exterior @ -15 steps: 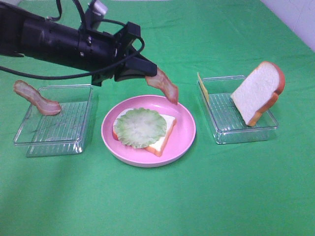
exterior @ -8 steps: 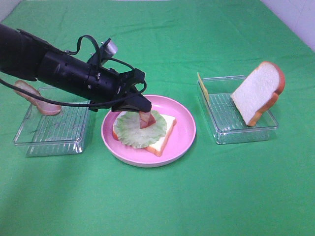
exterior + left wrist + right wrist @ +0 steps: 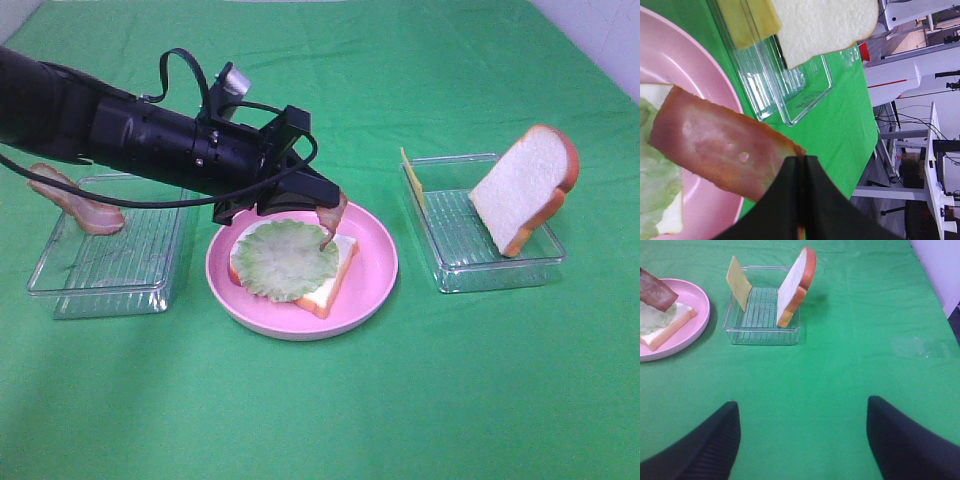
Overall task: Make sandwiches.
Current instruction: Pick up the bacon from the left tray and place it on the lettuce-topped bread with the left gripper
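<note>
On the green counter (image 3: 450,400), left fingers (image 3: 782,205) stay clamped on the bacon strip (image 3: 334,213), now shifted from the middle of the lettuce (image 3: 285,260) to its edge over the pink plate (image 3: 375,265), so that layer is likely not placed yet; right fingers (image 3: 710,440) apart, empty, well off the plate.

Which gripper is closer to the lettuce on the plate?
Left. The left gripper hangs just above the lettuce, pinching a bacon strip; the right gripper sits well back over bare cloth.

Plate (image 3: 378,272) between left tray (image 3: 110,296) and right tray (image 3: 495,273), lettuce (image 3: 285,258) on bread (image 3: 334,286) (on plate), bacon (image 3: 72,198) seemingly across left tray
</note>
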